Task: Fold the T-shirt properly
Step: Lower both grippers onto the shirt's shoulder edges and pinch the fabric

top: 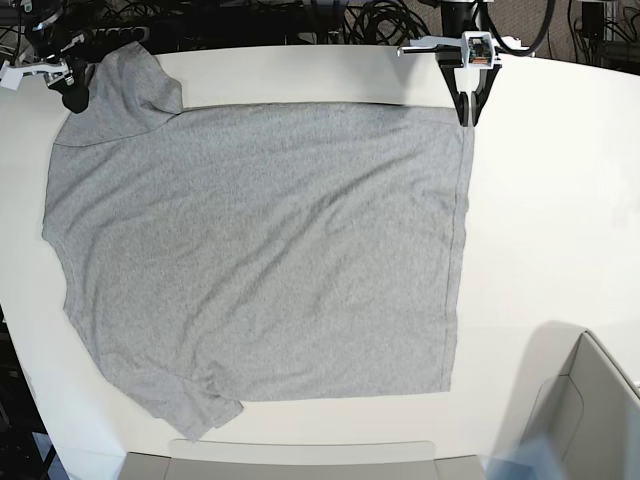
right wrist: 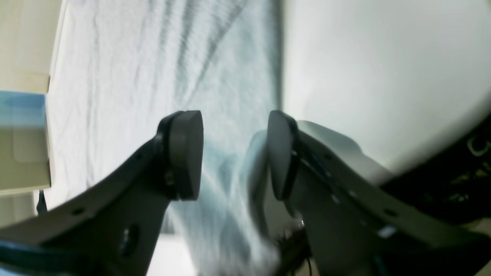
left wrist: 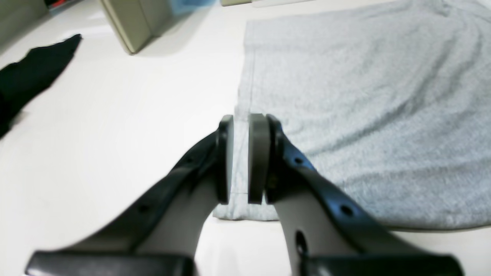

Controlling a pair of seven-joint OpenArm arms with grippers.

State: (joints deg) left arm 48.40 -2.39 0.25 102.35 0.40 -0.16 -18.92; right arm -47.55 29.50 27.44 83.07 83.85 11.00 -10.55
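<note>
The light-grey T-shirt (top: 260, 260) lies spread flat on the white table (top: 560, 220), plain side up. My left gripper (top: 466, 118) is at its far right hem corner. In the left wrist view the gripper (left wrist: 241, 159) has its jaws only a narrow gap apart, straddling the hem edge of the shirt (left wrist: 364, 96), which lies flat beneath. My right gripper (top: 72, 98) is at the far left sleeve. In the right wrist view it (right wrist: 234, 153) is open, with blurred shirt cloth (right wrist: 134, 76) below and between the fingers.
A beige box (top: 590, 400) stands at the front right and a grey one (top: 300, 462) at the front edge. Cables (top: 380, 15) run behind the table. The left wrist view shows a dark object (left wrist: 30, 80) and a beige box (left wrist: 130, 23) on the table.
</note>
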